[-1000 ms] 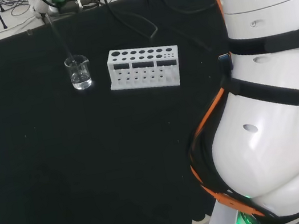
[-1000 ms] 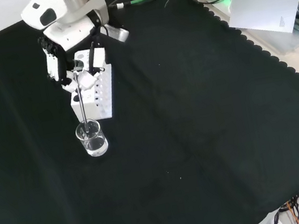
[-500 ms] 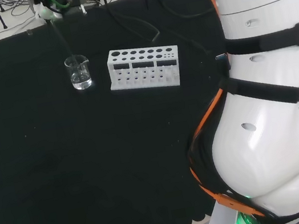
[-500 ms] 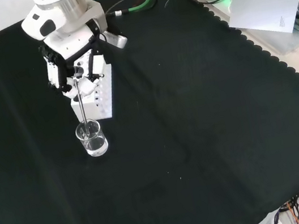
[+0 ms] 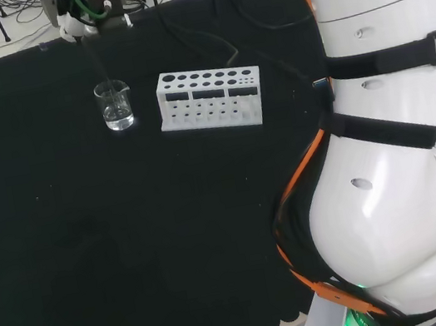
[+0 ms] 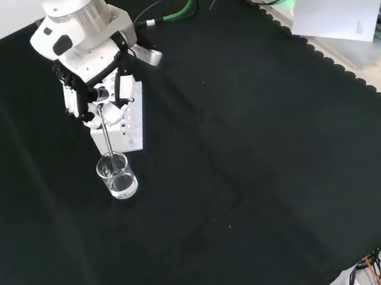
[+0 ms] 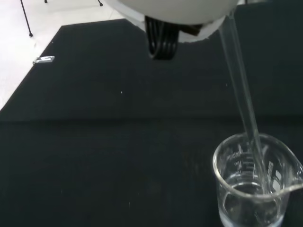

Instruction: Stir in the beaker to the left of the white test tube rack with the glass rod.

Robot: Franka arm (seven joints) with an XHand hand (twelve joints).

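Hand (image 6: 97, 85) sits above the near end of the white test tube rack (image 6: 121, 116) in the front view, fingers (image 6: 69, 97) curled and pinched on the top of the glass rod (image 6: 106, 131). Rod hangs down from the fingers, close to upright with a slight tilt, lower end inside the beaker (image 6: 116, 177).

Beaker stands upright on the black tabletop (image 6: 250, 147), below the fingers and nearer the camera in the front view, just beside the short end of the rack but apart from it. In the head view the beaker (image 5: 115, 105) is left of the rack (image 5: 209, 98), with the hand (image 5: 83, 18) above it at the top edge.

Wrist view: rod (image 7: 241, 94) runs from the blurred white part of the hand (image 7: 180, 9) down into the beaker (image 7: 255, 182). Clear liquid fills the lower part of the beaker; rod tip is above the liquid surface, near the wall on the spout side. The tip does not touch the bottom.
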